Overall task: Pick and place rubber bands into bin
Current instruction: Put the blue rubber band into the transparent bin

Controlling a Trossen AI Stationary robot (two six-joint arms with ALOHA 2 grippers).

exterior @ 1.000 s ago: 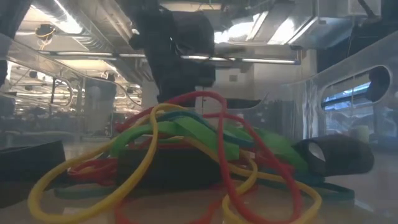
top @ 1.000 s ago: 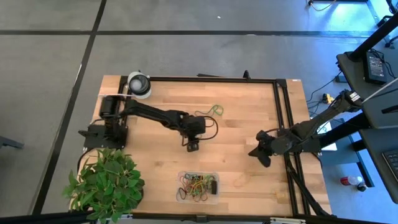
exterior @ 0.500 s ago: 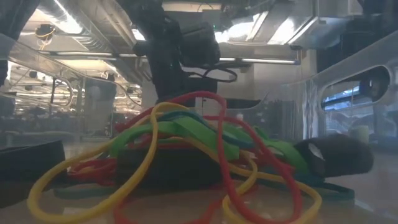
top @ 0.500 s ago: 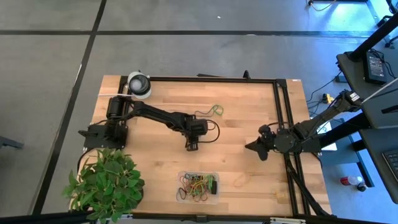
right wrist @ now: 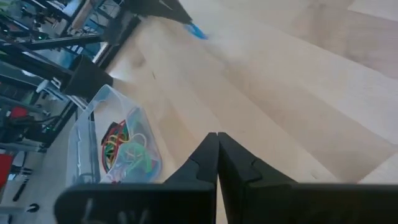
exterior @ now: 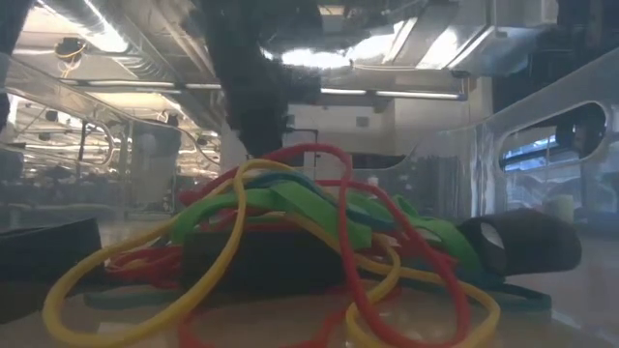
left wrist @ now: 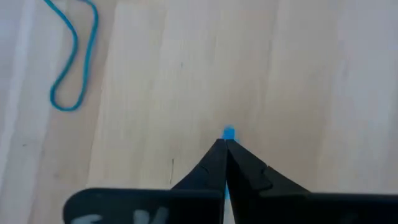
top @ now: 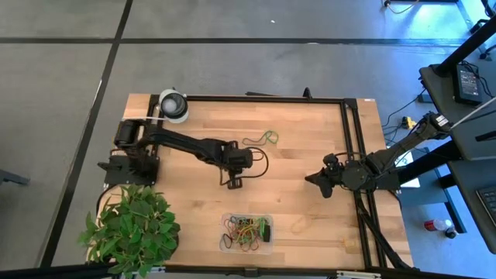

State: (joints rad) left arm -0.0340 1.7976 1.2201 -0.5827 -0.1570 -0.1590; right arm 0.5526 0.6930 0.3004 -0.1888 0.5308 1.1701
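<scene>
The clear bin point(top: 225, 242) stands near the table's front edge with a heap of red, green, yellow and black rubber bands point(top: 246, 231) in it, which also fills the low view point(exterior: 290, 232). My left gripper point(top: 231, 184) is at the table's middle, shut on a blue rubber band point(left wrist: 228, 132). Another blue rubber band point(left wrist: 71, 59) lies flat on the wood close by. A green-yellow rubber band point(top: 268, 138) lies farther back. My right gripper point(top: 312, 180) waits shut at the right, holding nothing. My left gripper pinches the blue rubber band between its two fingertips, pointing down from above. Only a short blue bit point(left wrist: 228, 132) sticks out past the tips. In the right wrist view a blue end point(right wrist: 196, 30) hangs below the fingers toward the wood.
A round white-and-grey object point(top: 173, 105) sits at the far left corner and a potted plant point(top: 132, 229) at the near left. A black frame point(top: 349, 155) runs along the far and right sides. Bare wood lies between my left gripper and the bin.
My left gripper has shut, taking hold of the blue rubber band, and has shifted a little toward the table's left edge. My right gripper has drawn slightly toward the far edge.
</scene>
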